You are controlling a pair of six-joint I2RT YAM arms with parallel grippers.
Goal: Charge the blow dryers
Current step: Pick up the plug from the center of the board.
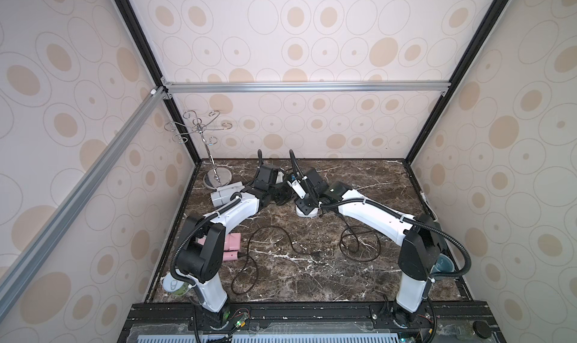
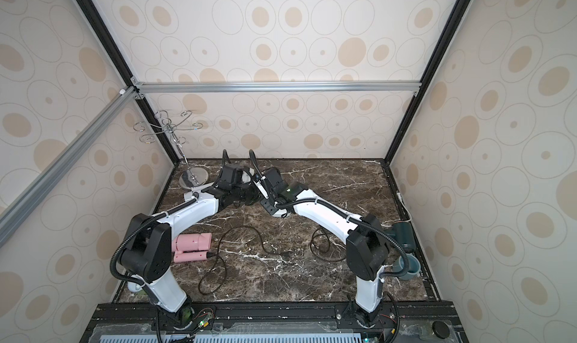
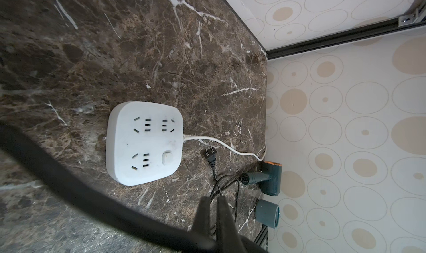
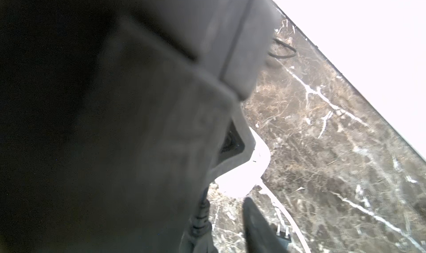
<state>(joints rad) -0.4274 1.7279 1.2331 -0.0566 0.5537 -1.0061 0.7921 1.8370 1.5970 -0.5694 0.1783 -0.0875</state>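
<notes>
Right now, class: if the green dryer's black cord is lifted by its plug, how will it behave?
Probably floppy: the black cord lies in loose loops, so it should sag and trail. The plug looks small and rigid, likely easy to pinch. The green dryer would probably anchor the far end.

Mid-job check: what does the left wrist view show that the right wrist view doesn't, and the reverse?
Left wrist only: the whole socket block, every socket empty; the green dryer; the cup; the shut left gripper. Right wrist only: a dark blurred mass blocking most of the picture. Both: a corner of the block, its white cable, a loose black plug beside it, the marble table.
</notes>
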